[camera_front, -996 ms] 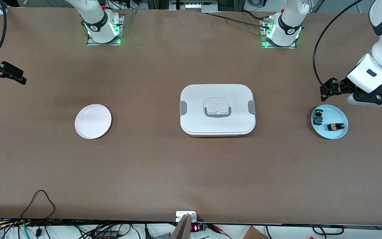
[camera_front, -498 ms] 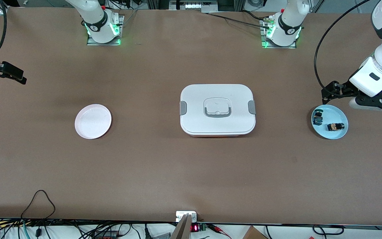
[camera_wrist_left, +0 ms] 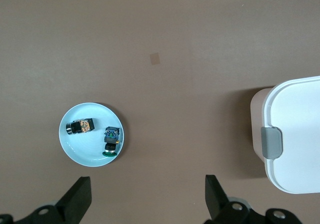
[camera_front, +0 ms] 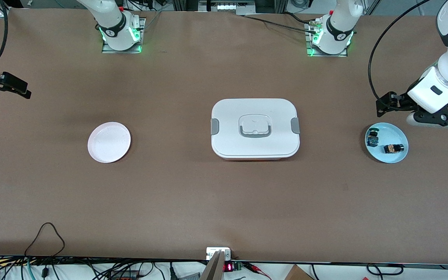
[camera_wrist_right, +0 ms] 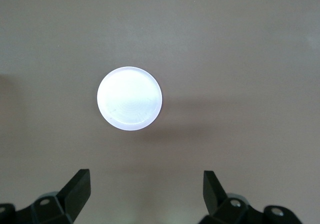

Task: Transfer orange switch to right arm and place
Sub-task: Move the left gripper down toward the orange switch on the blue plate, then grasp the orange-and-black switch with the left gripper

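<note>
Your left pincer (camera_wrist_left: 145,196) hangs in the air over the brown worktop (camera_front: 224,202), just beside the little blue dish (camera_front: 386,142) at the left arm's end; its two black fingers (camera_wrist_left: 77,196) are spread wide apart and grip nothing. The orange switch (camera_front: 393,148) lies on its side in that dish, below the pincer and a bit off from under it; in the left wrist view you see the switch (camera_wrist_left: 79,127) with its black body and its orange part, touching nothing but the dish (camera_wrist_left: 80,151). Right beside it in the same dish is a small blue-teal part (camera_front: 372,138), close to the switch but not touching it.

A big white box (camera_front: 255,128) with a closed lid, grey clips at its two ends and a grey handle on top sits in the middle of the worktop, well apart from your left pincer, toward the right arm's end from it.

Your right pincer (camera_wrist_right: 145,196) waits in the air at the right arm's end of the worktop; its fingers (camera_wrist_right: 75,191) are spread wide too and they grip nothing. A small white plate (camera_front: 109,142) with nothing on it lies on the worktop under it, a bit ahead of the fingers in the right wrist view (camera_wrist_right: 129,98).

You can read no words or labels on the switch, the dishes or the box.
</note>
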Available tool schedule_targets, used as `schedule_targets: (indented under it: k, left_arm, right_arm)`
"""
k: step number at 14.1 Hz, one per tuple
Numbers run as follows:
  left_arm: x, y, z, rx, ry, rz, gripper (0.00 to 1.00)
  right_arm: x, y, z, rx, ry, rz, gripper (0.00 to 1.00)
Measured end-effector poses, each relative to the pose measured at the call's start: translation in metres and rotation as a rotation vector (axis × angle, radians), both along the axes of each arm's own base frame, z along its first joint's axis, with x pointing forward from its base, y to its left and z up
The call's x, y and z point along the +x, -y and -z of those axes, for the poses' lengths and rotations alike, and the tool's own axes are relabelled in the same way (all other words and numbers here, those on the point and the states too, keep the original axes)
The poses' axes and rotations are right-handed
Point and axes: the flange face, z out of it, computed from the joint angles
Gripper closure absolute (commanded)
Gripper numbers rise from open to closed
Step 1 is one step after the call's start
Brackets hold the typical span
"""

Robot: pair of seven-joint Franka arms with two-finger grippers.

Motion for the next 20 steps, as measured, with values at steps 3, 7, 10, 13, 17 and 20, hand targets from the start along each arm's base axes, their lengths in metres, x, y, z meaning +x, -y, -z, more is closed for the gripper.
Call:
schedule_targets:
  k: [3, 7, 10, 13, 17, 20]
  left_arm:
    - [-0.003, -0.003, 0.005, 0.003, -0.04, -0.007, 0.0]
    - [0.007, -0.033, 0.02, 0.003, -0.07, -0.06, 0.0]
    - [0.019, -0.077, 0.059, -0.001, -0.139, -0.132, 0.0]
    - [0.026, -0.112, 0.1, -0.008, -0.209, -0.186, 0.0]
    - [0.034, -0.139, 0.132, 0.005, -0.211, -0.216, 0.0]
    - [0.033, -0.151, 0.167, 0.029, -0.167, -0.217, 0.0]
  right_arm:
    - [0.0, 0.0, 0.0, 0.0, 0.0, 0.0, 0.0]
    - [0.0, 0.0, 0.0, 0.0, 0.0, 0.0, 0.0]
    - [0.0, 0.0, 0.0, 0.0, 0.0, -0.001, 0.0]
    - [0.0, -0.001, -0.001, 0.0, 0.002, -0.001, 0.0]
    - [0.0, -0.001, -0.004, 0.0, 0.007, -0.001, 0.0]
    - [0.0, -0.001, -0.003, 0.0, 0.007, -0.001, 0.0]
